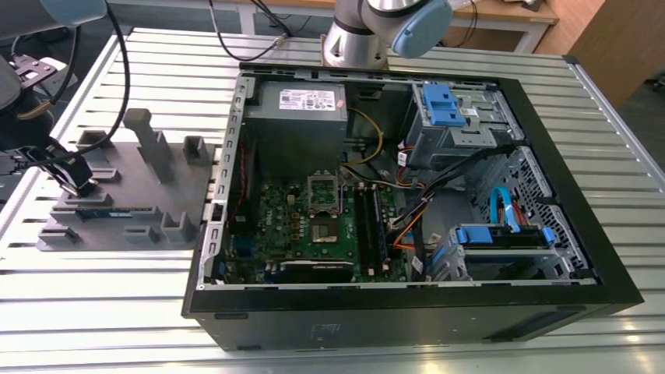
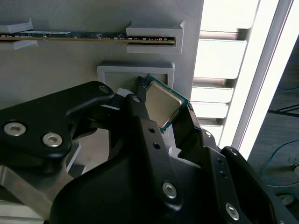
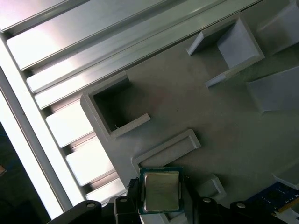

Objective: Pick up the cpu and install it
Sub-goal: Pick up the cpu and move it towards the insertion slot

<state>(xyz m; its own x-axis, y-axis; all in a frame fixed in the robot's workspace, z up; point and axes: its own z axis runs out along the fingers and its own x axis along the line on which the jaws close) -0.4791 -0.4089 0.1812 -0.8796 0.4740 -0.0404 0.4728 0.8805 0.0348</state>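
The cpu (image 2: 162, 105), a small square chip with a shiny silver top and dark rim, sits tilted between my gripper's (image 2: 164, 99) two black fingers, just over a shallow pocket of the grey tray (image 2: 70, 60). The first wrist view also has the cpu (image 3: 161, 190) gripped from both sides by the gripper (image 3: 160, 186), above the tray (image 3: 210, 116). In the exterior view the gripper (image 1: 78, 183) hangs over the tray (image 1: 114, 226) at that view's left. The metal socket frame (image 1: 324, 189) stands on the green motherboard inside the open computer case.
A long dark memory stick (image 2: 84, 35) lies in a slot of the tray beside the pocket. The black case (image 1: 416, 312) holds cables, blue drive brackets (image 1: 445, 105) and a power supply (image 1: 301, 101). Upright grey posts (image 1: 156, 144) rise from the tray. All rests on a slatted metal table (image 1: 104, 312).
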